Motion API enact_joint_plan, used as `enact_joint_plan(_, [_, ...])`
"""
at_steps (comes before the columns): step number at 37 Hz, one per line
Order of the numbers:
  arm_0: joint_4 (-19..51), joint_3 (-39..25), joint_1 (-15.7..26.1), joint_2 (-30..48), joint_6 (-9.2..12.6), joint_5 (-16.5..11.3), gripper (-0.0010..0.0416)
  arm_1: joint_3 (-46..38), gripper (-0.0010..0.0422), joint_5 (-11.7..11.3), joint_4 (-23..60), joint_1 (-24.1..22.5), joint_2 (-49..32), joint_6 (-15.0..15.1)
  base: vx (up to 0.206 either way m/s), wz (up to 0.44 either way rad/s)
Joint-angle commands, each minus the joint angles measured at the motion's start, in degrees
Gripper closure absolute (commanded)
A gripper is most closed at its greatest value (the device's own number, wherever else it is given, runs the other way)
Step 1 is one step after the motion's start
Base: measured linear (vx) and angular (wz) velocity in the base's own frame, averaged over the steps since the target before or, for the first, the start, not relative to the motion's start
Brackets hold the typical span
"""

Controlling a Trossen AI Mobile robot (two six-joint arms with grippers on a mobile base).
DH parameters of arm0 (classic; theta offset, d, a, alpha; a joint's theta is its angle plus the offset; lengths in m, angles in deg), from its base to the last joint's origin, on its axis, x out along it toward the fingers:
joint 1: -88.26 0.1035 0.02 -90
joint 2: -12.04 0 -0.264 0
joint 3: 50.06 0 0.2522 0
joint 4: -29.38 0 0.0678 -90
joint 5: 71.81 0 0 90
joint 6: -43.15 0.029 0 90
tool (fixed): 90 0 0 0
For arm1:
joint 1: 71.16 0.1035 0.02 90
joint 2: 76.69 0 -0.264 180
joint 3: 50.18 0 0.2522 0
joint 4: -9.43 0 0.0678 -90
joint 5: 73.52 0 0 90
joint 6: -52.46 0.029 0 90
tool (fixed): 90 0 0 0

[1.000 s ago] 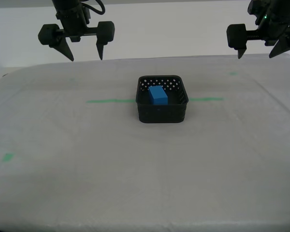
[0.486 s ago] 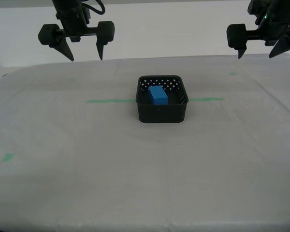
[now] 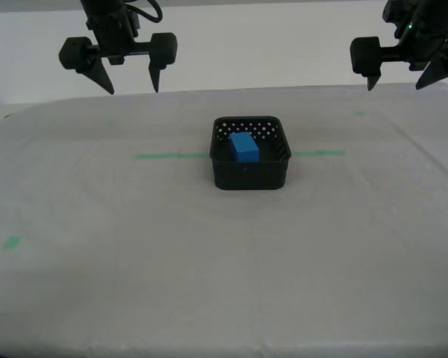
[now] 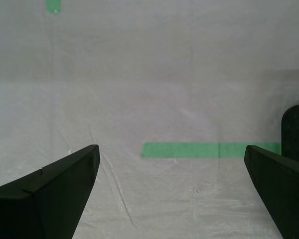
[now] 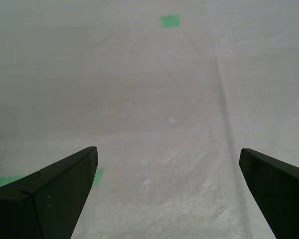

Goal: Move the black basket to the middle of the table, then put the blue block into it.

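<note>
Already the blue block (image 3: pixel 244 146) lies inside the black basket (image 3: pixel 250 173) mid-desk (image 3: pixel 134 246); both grippers' jaws hang spread and empty, so simply keep clear.

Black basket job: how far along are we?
Done: the black basket sits mid-table on the green tape line, with the blue block inside it. In hand: nothing; my first gripper and my second gripper hang with jaws open and empty. Left: nothing that I can see.
</note>
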Motion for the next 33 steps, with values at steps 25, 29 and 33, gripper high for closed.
enact_joint_plan(25, [0.0,0.0,0.0,0.0,0.0,0.1,0.0007,0.0,0.0012,-0.2,0.0,0.0,0.0,0.2,0.0,0.0])
enact_joint_plan(29, [0.0,0.0,0.0,0.0,0.0,0.1,0.0007,0.0,0.0012,-0.2,0.0,0.0,0.0,0.2,0.0,0.0])
enact_joint_plan(33, [0.0,0.0,0.0,0.0,0.0,0.1,0.0007,0.0,0.0012,-0.2,0.0,0.0,0.0,0.2,0.0,0.0])
